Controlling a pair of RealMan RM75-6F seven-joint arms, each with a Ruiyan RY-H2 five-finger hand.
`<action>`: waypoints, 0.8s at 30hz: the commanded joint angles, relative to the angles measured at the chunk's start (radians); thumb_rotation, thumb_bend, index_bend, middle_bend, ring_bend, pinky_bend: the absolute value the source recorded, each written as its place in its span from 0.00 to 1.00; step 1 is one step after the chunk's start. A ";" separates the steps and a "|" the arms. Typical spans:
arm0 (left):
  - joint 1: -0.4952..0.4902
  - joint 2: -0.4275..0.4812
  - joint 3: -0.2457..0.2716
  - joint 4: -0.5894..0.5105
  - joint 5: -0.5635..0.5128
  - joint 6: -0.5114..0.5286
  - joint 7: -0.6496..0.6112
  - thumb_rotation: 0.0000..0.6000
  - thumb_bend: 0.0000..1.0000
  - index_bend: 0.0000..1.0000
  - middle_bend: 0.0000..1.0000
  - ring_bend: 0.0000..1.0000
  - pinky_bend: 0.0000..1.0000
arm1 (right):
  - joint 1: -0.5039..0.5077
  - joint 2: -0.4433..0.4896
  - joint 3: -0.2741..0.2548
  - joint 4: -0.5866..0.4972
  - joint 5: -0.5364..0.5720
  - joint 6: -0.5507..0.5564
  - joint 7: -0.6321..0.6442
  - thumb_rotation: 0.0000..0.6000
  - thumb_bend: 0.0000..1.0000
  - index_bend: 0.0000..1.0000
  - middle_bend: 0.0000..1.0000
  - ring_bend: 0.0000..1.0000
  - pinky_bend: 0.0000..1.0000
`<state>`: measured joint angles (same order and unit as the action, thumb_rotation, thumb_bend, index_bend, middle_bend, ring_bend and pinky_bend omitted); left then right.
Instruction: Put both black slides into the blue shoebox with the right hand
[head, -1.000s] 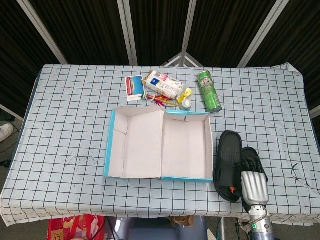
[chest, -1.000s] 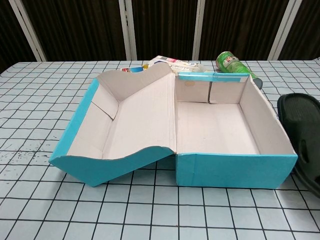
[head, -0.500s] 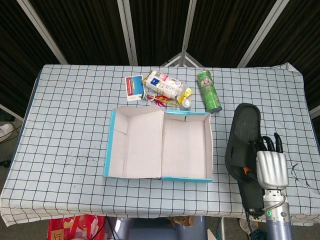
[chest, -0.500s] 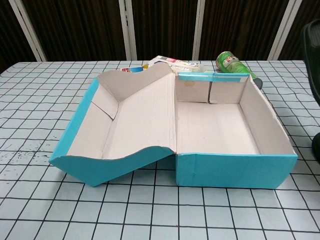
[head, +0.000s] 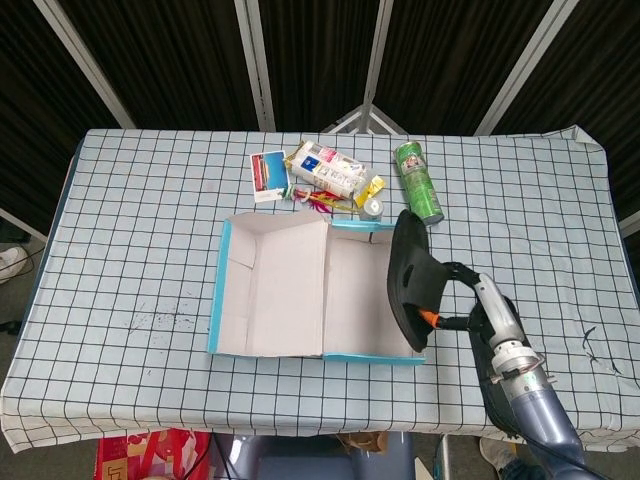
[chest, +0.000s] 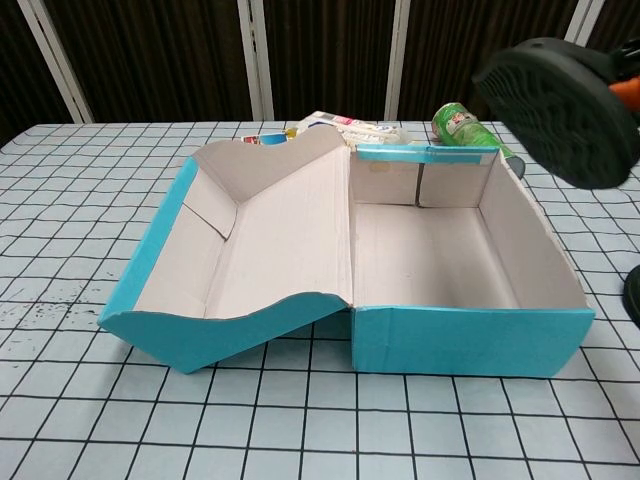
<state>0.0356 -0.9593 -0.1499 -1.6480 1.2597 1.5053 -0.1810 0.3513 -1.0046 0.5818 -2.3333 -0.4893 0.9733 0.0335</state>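
A: Nearest item first, pls.

B: Right arm (head: 520, 385) is seen at the bottom edge of the head view, grey-blue sleeve w/ a metal wrist ring. The right hand (head: 462, 300) is mostly in plain view, right of what it holds; an orange tip shows against the slide. Finger layout cannot be told, but the slide is clearly carried by it.

A: Slide position?

B: One black slide (head: 410, 280) is held in the air, tilted on edge, over the right wall of the blue shoebox (head: 222, 290). It is not yet resting inside. Only one slide is made out for certain.

A: What's added by the chest view?

B: The slide's sole (chest: 560, 105) is shown from below: matte black rubber, oval, w/ a fine moulded tread pattern. It is seen above the box's right rear corner, clear of the rim. A bit of orange and dark fingers are seen at the frame's top right. A dark shape is cut off at the right edge, lower down; unidentified. The arm is not shown there.

A: Box condition?

B: Cardboard, turquoise outside, plain off-white inside. Base at right, hinged lid folded open at left, its front edge bowed. Nothing is seen in the base.

A: Beyond the box?

B: A green can (head: 418, 182) is lying on its side; snack packets (head: 325, 170), a small card (head: 267, 170) and bits are clustered near it. All on a white black-grid tablecloth (head: 130, 220), slightly creased. Left hand: not in either view.
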 joint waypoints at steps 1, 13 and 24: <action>0.000 0.000 0.000 0.001 0.000 0.000 0.000 1.00 0.37 0.08 0.00 0.00 0.09 | 0.194 0.109 0.106 -0.023 0.332 -0.111 0.137 1.00 0.59 0.55 0.42 0.26 0.04; -0.002 0.000 -0.001 0.004 -0.001 -0.005 -0.004 1.00 0.37 0.08 0.00 0.00 0.09 | 0.401 -0.011 0.041 0.045 0.571 -0.035 0.197 1.00 0.59 0.55 0.43 0.28 0.07; 0.000 0.002 -0.005 0.011 -0.008 -0.005 -0.015 1.00 0.37 0.08 0.00 0.00 0.09 | 0.446 -0.141 -0.051 0.183 0.522 -0.081 0.208 1.00 0.60 0.55 0.43 0.28 0.07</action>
<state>0.0354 -0.9578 -0.1546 -1.6373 1.2516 1.5002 -0.1962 0.7892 -1.1322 0.5440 -2.1652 0.0409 0.8969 0.2445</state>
